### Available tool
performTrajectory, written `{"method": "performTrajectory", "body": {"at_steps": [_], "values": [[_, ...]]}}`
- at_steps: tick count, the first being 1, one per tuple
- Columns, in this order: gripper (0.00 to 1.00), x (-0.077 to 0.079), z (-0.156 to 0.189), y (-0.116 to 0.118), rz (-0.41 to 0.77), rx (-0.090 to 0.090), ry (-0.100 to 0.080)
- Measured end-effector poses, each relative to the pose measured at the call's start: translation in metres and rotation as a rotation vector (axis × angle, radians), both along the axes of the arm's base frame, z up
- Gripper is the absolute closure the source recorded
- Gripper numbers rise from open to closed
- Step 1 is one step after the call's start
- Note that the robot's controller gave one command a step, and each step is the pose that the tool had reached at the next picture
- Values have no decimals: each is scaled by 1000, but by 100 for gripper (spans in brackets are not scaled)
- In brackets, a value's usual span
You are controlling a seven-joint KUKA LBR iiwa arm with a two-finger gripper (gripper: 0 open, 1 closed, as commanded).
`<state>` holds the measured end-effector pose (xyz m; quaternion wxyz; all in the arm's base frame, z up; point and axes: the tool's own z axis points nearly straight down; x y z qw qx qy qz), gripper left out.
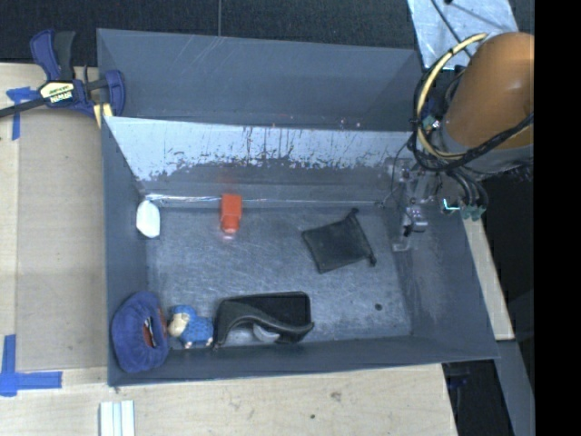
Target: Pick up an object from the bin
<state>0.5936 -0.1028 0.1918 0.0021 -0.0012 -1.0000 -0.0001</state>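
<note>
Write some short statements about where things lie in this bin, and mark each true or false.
1. The gripper is at the bin's right side, close to the right wall. True.
2. The orange block lies in the front right corner. False: it lies near the back wall, left of the middle.
3. The dark flat square is the thing nearest to the gripper. True.
4. The white object rests on the black shoe-like thing. False: they lie apart, the white one by the left wall, the black one along the front wall.
5. The blue cloth thing lies in the front left corner. True.
</note>
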Motion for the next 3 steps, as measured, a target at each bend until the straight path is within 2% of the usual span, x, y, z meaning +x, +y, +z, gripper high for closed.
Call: {"method": "performTrajectory", "body": {"at_steps": [1, 2, 3], "values": [[0, 34, -124, 37, 404, 3, -2], [100, 35, -121, 36, 403, 1, -8], [100, 21, 91, 37, 363, -3, -18]]}}
